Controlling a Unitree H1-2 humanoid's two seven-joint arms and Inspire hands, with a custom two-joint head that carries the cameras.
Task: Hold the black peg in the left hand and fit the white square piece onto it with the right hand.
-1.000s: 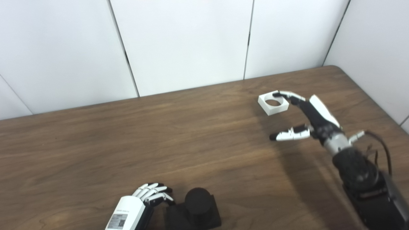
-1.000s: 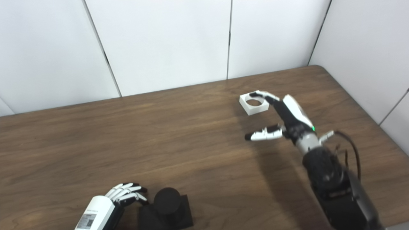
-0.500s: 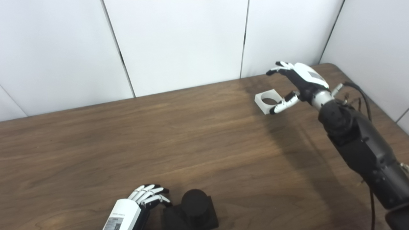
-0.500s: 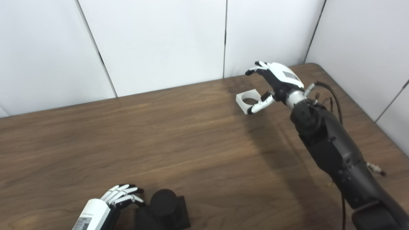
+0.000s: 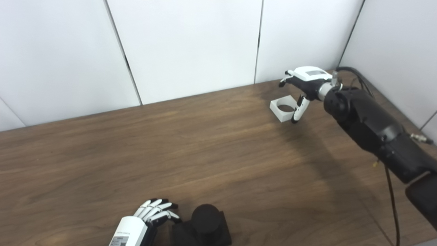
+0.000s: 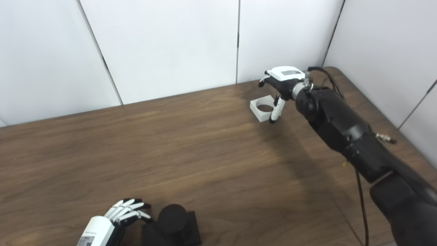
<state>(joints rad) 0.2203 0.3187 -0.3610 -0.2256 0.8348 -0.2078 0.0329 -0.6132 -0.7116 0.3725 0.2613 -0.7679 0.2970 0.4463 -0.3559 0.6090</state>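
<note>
Right hand point(image 5: 305, 83), fingers point(image 5: 296, 111) first: they curl downward and spread apart, the thumb hanging at the near right edge of the white square piece point(image 5: 282, 108), the others arched over its far side; whether any tip touches the piece cannot be told, and nothing is gripped yet. The palm faces down over the piece, which reads as a stance for pinching it across its outer walls. The piece lies flat on the table point(image 5: 177, 147), round hole up, near the far right corner. Left hand point(image 6: 120, 213): fingers loosely apart and lightly bent, empty, tips close to the left side of the black peg point(image 6: 172, 216); contact not clear. The peg stands upright on its black square base at the near edge, well apart from the white piece, so a carry across the table seems needed before fitting. Judged stage: early, neither part held. Surface: dark wood-grain tabletop with a rounded far corner. Room: plain white wall panels with dark seams behind and to the right.
</note>
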